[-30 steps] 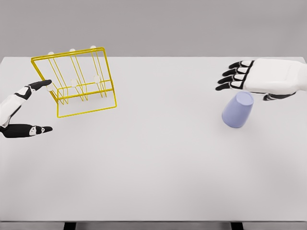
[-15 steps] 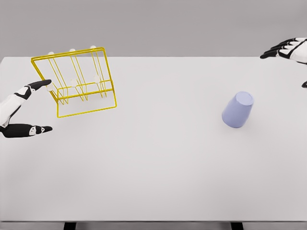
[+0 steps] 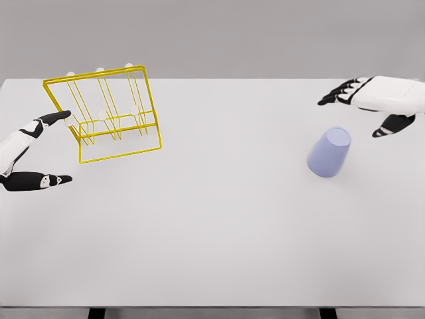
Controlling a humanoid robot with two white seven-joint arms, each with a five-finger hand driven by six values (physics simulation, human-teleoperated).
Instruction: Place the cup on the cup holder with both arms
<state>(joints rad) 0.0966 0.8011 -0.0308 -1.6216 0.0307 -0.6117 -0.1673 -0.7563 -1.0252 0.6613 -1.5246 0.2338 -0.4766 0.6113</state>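
A pale blue cup [image 3: 329, 152] stands upside down on the white table [image 3: 219, 219] at the right, its base up. My right hand [image 3: 362, 106] hovers open just beyond and to the right of the cup, not touching it, fingers pointing left. A yellow wire cup holder [image 3: 106, 113] with white-tipped pegs stands at the far left. My left hand [image 3: 40, 149] is open beside the holder's left edge, its forefinger close to the wire frame and its thumb stretched out below.
The table's far edge runs just behind the holder and the right hand. A grey wall fills the background.
The right hand, which had pulled back to the far right corner, has come back left and down toward the cup. Cup, holder and left hand have not moved.
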